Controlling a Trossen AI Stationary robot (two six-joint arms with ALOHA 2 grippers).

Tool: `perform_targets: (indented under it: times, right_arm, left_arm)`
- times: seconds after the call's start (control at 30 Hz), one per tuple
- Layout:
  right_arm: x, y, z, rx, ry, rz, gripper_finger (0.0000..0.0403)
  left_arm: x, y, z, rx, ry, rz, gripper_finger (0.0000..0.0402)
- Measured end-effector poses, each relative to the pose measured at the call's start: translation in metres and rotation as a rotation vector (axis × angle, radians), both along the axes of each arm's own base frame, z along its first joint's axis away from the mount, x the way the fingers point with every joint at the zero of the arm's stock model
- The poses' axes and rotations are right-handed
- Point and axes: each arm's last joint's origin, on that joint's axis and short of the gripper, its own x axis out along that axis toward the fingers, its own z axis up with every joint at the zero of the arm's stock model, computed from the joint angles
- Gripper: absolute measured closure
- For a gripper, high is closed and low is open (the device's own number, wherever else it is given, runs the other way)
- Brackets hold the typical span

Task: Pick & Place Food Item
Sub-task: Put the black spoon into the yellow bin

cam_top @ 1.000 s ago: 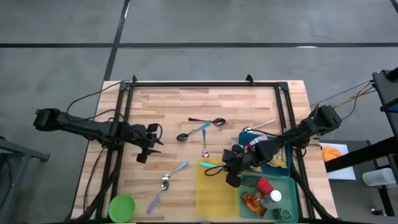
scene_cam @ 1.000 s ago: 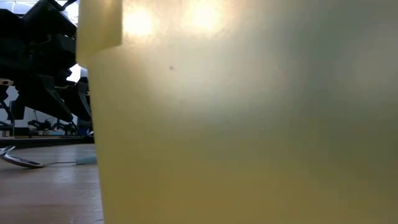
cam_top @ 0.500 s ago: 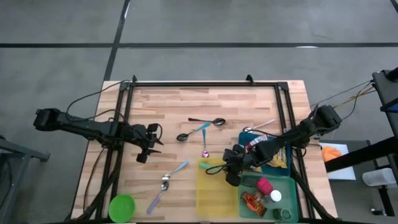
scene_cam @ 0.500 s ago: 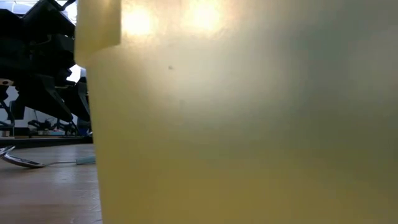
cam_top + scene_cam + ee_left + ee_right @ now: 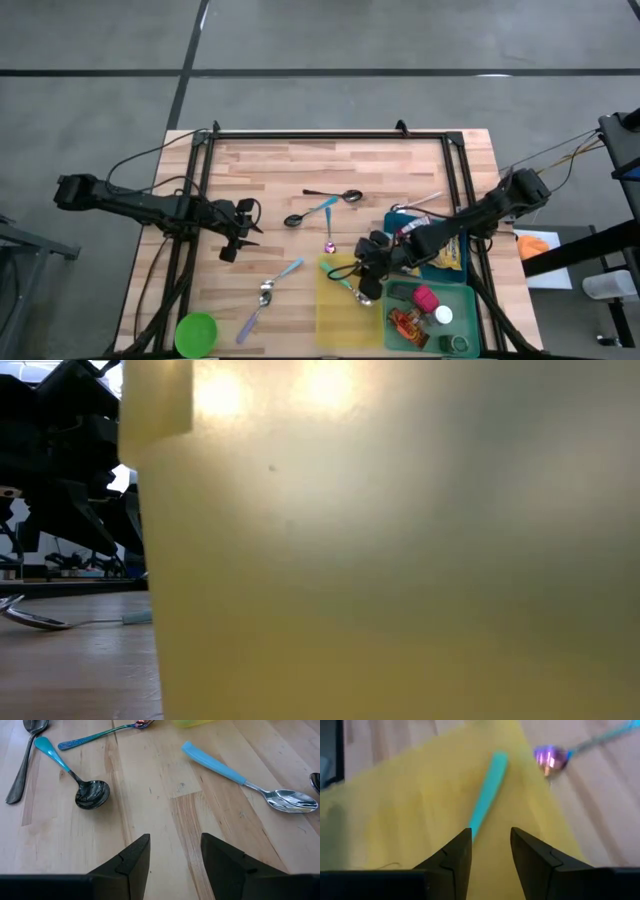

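Observation:
My right gripper (image 5: 362, 272) hangs open over the far end of the yellow tray (image 5: 330, 322). A teal-handled spoon (image 5: 345, 281) lies slantwise on the tray floor beneath it. In the right wrist view its handle (image 5: 488, 792) runs out ahead of the open fingers, its near end hidden behind one finger. My left gripper (image 5: 240, 231) waits open over bare wood at the table's left, with nothing between its fingers (image 5: 175, 857). A red item (image 5: 425, 298) lies in the green bin (image 5: 472, 296).
Loose spoons lie mid-table: a dark one (image 5: 335, 195), a teal-handled one (image 5: 308, 213), an iridescent one (image 5: 328, 241) and a light-blue-handled one (image 5: 272, 292). A green cup (image 5: 196, 333) stands near left. The bin also holds a bottle (image 5: 408, 325). The tray wall (image 5: 400, 560) fills the low view.
My right gripper has let go of the teal-handled spoon. The spoon was up at the fingers over the tray's far edge and now lies flat in the yellow tray, its bowl toward the near side.

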Motion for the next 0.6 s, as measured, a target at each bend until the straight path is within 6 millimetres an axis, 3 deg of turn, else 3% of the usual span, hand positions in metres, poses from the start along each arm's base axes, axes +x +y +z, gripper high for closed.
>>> perform_targets:
  times: [0.3,0.6]
  right_arm:
    - [0.017,-0.022,0.033,-0.279,0.007,0.03,0.0268]
    - [0.025,-0.091,0.03,-0.325,0.121,-0.034,0.0268]
  left_arm:
    - [0.0,0.0,0.0,-0.001,0.0,0.0,0.0228]
    - [0.0,0.0,0.0,-0.001,0.0,0.001,0.0228]
